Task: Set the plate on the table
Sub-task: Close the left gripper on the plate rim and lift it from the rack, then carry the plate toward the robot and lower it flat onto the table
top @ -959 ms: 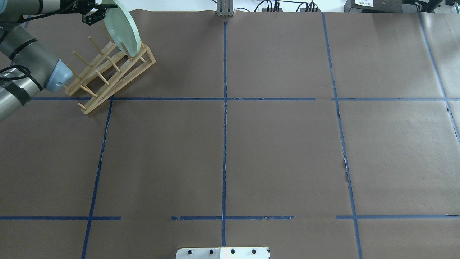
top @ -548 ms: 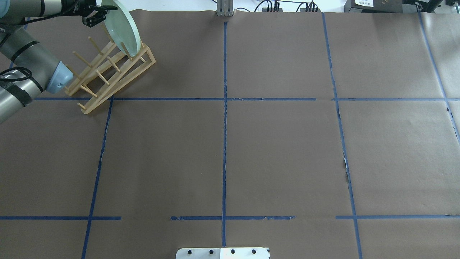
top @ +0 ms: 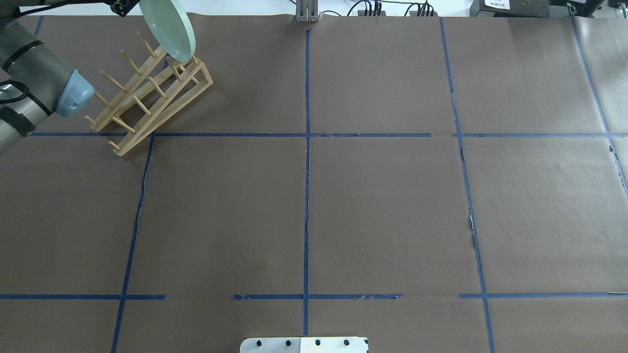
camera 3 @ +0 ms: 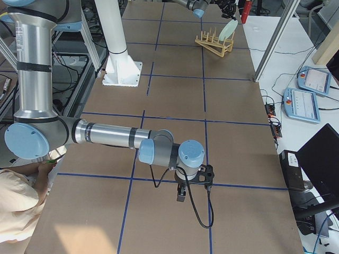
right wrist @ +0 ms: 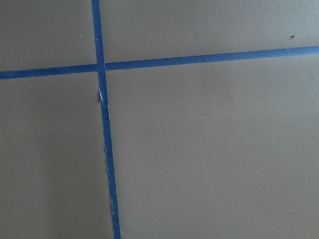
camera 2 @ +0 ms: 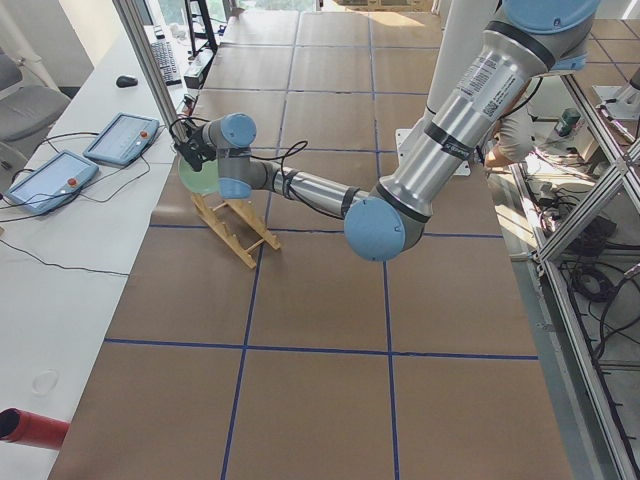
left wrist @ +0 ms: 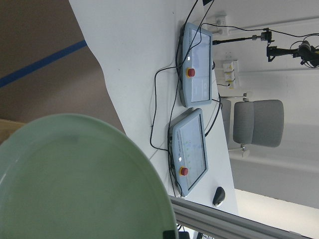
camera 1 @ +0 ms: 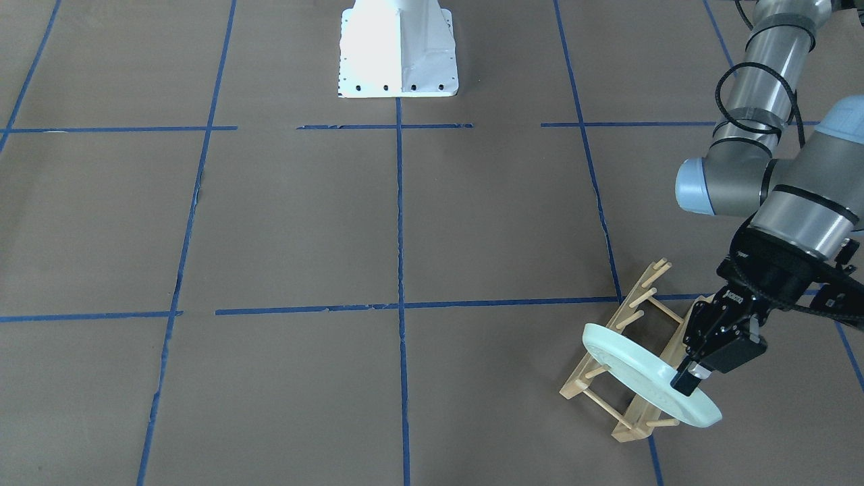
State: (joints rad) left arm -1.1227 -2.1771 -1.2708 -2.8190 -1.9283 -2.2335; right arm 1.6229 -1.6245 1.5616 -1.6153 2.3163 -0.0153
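From my console, the left gripper [camera 1: 690,382] is clamped on the rim of the mint-green plate [camera 1: 628,368]. It holds the plate tilted over the far end of the wooden peg rack [top: 207,81], between 10 and 11 o'clock on the taped brown table [top: 382,206]. The right gripper [camera 3: 181,194] hangs low near the table's 3 o'clock end, and I cannot tell how its jaws stand.

The left arm [camera 1: 766,94] reaches to the far left corner, wrist tilted, and the left claw [camera 1: 687,386] is clamped on the plate [camera 1: 638,370] rim. The right arm [camera 3: 106,135] stretches out low on the right, the right claw [camera 3: 181,197] pointing down, its grip unclear.
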